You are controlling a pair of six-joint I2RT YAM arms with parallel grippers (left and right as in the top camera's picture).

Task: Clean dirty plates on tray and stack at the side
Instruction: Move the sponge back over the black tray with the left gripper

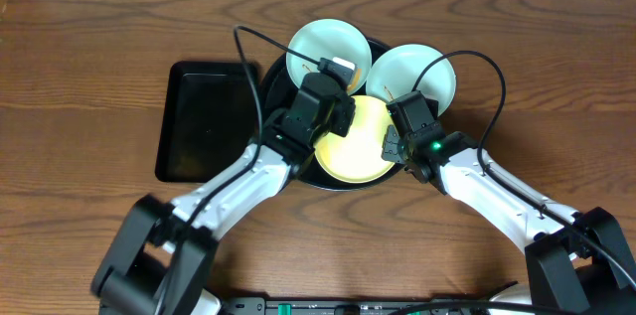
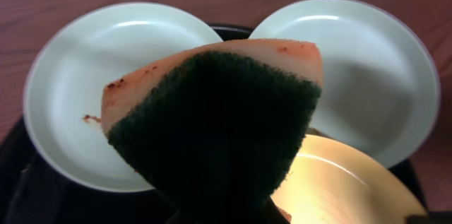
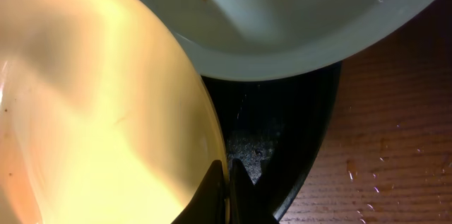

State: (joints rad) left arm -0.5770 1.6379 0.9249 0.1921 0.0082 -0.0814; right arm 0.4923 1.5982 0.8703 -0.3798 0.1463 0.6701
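Plates: two mint-blue round plates (image 1: pixel 320 42) (image 1: pixel 417 65) beyond claws; one yellow round plate (image 1: pixel 358 151) between.
Left claw (image 1: pixel 336 78): pinching one green-and-orange sponge (image 2: pixel 219 118).
Right claw (image 3: pixel 227 178): pinching yellow rim.

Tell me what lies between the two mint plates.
Only a sliver of the black tray, visible in the left wrist view behind the held sponge.
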